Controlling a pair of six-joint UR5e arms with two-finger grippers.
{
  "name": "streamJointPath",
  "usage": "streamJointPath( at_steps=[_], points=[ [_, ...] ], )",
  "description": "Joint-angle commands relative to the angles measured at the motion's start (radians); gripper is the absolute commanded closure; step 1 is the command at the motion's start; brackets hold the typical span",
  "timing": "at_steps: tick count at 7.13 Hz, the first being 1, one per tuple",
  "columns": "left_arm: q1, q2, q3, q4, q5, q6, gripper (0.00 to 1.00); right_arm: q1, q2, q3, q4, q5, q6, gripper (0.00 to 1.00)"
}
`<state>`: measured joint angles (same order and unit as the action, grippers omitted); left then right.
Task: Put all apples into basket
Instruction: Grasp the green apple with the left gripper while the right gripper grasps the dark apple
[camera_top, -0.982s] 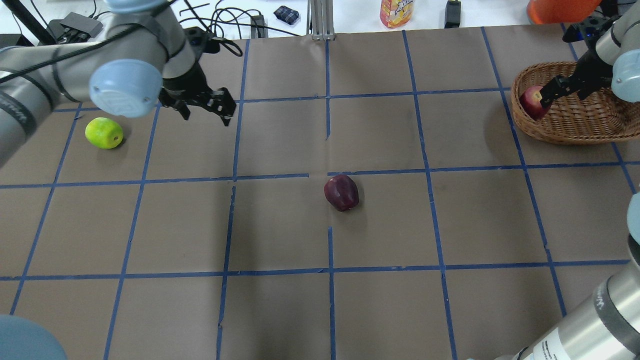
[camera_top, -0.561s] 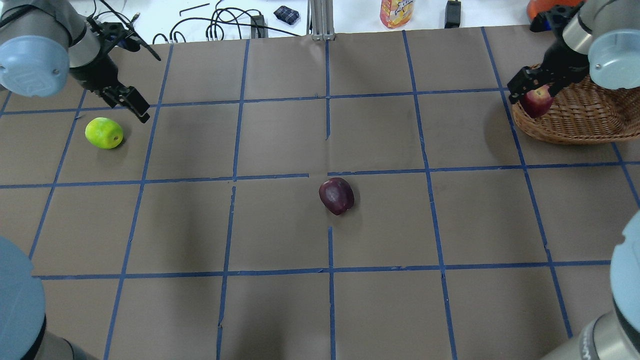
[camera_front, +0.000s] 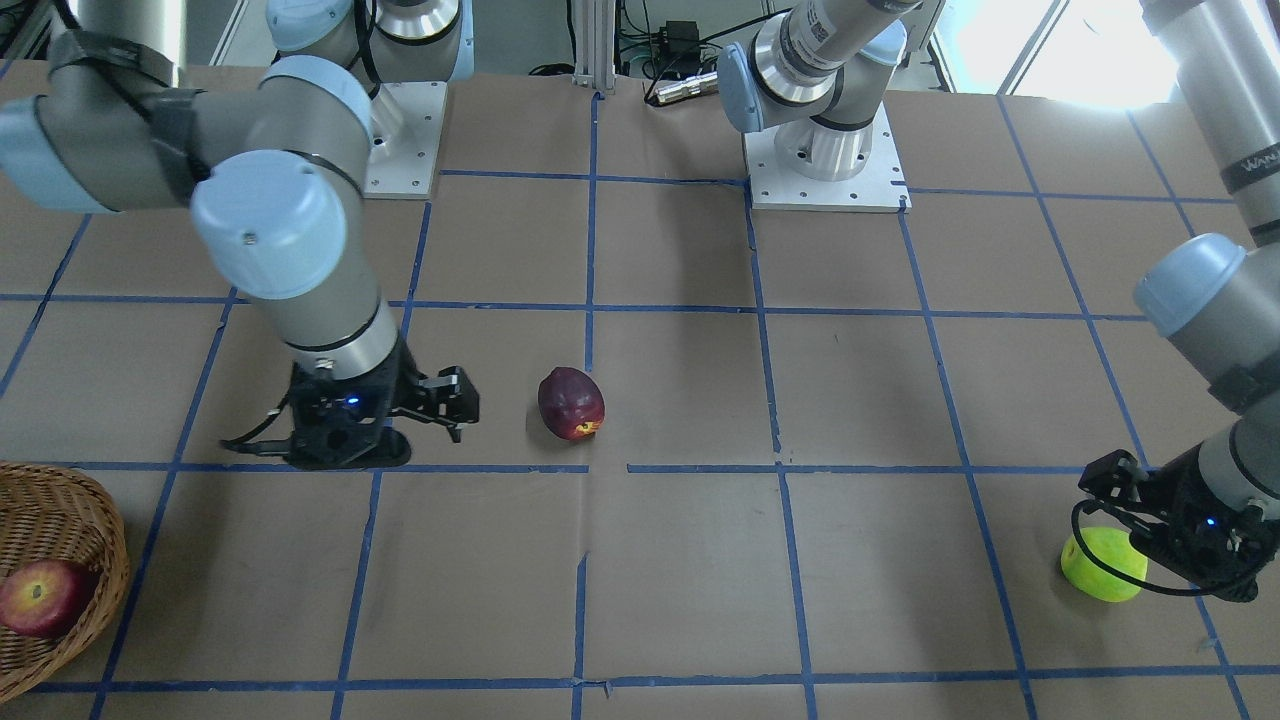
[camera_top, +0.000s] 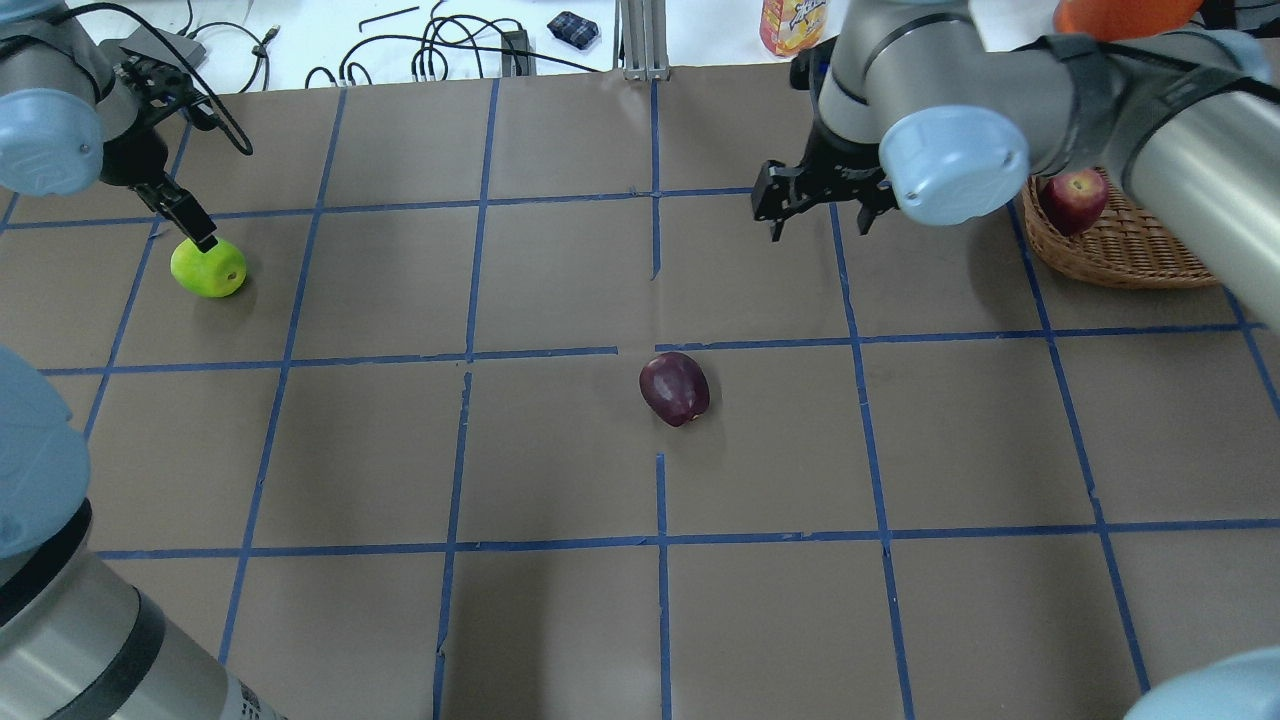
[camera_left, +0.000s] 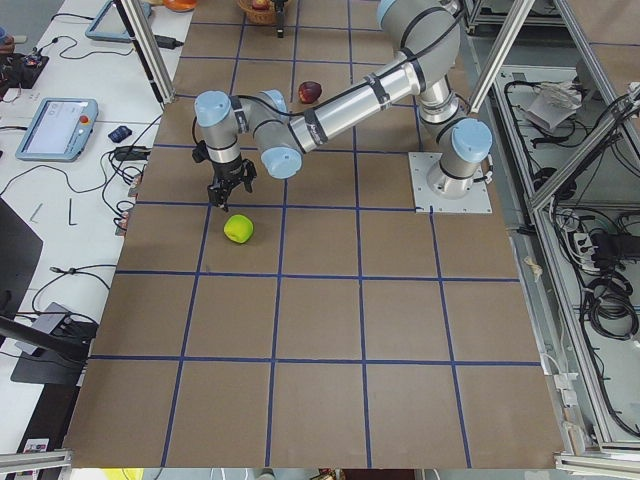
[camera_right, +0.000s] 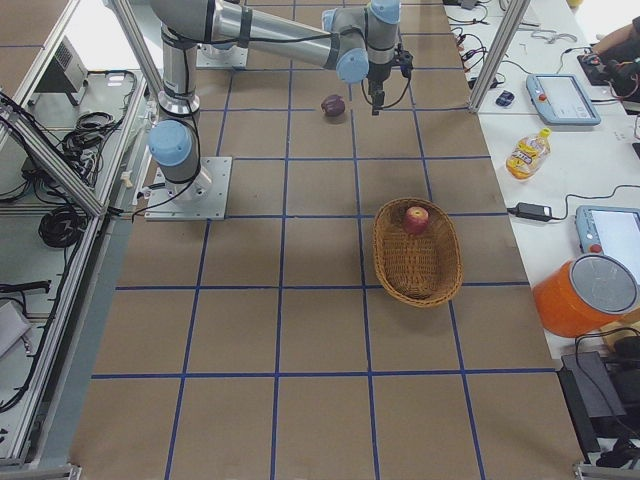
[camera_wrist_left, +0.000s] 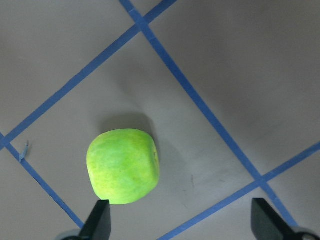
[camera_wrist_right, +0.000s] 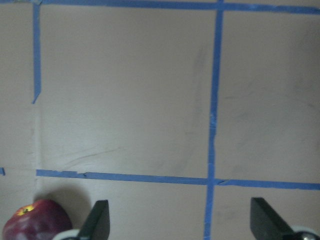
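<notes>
Okay: hovered left gripper (camera_wrist_left: 182, 222), jaws apart, over green apple (camera_wrist_left: 123, 166) far left; right gripper (camera_wrist_right: 180, 222), jaws spread, near maroon apple (camera_top: 675, 388) at centre. Judged both firm, slick; best pinched across the middle.

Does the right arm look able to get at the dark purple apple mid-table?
Probably yes. The right gripper is open and hangs near the dark apple, and nothing stands between them.
</notes>
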<state>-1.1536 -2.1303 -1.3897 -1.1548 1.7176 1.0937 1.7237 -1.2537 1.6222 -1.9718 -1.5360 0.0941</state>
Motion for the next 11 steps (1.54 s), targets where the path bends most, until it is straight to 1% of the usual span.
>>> streamJointPath(
  at_steps=[1, 2, 3, 4, 5, 6, 7, 8, 9, 10, 11],
  points=[
    [0.032, -0.071, 0.018, 0.027, -0.003, 0.041, 0.0, 0.124, 0.017, 0.17, -0.227, 0.008, 0.087, 0.0],
    [0.044, -0.085, 0.017, 0.026, -0.004, 0.04, 0.0, 0.154, 0.029, 0.25, -0.358, 0.013, 0.09, 0.01],
    [0.051, -0.101, 0.017, 0.026, -0.027, 0.032, 0.0, 0.164, 0.063, 0.28, -0.454, 0.019, 0.087, 0.02],
    [0.051, -0.109, 0.014, 0.024, -0.039, 0.031, 0.0, 0.174, 0.092, 0.277, -0.464, 0.08, 0.087, 0.02],
    [0.051, -0.118, 0.015, 0.026, -0.045, 0.031, 0.0, 0.177, 0.094, 0.277, -0.458, 0.092, 0.088, 0.02],
    [0.051, -0.134, 0.017, 0.026, -0.09, 0.022, 0.0, 0.178, 0.094, 0.275, -0.455, 0.094, 0.088, 0.02],
    [0.051, -0.146, 0.008, 0.026, -0.096, -0.054, 0.02, 0.184, 0.096, 0.281, -0.453, 0.108, 0.09, 0.02],
    [0.046, -0.151, 0.011, 0.032, -0.093, -0.093, 0.3, 0.197, 0.096, 0.283, -0.453, 0.149, 0.104, 0.01],
    [0.045, -0.131, 0.014, 0.02, -0.078, -0.098, 0.75, 0.209, 0.094, 0.283, -0.453, 0.151, 0.136, 0.0],
    [0.034, -0.12, 0.017, 0.008, -0.037, -0.104, 1.0, 0.224, 0.094, 0.282, -0.455, 0.151, 0.142, 0.0],
    [0.002, -0.084, 0.023, -0.075, -0.012, -0.148, 1.0, 0.234, 0.096, 0.283, -0.455, 0.149, 0.141, 0.0]
  ],
)
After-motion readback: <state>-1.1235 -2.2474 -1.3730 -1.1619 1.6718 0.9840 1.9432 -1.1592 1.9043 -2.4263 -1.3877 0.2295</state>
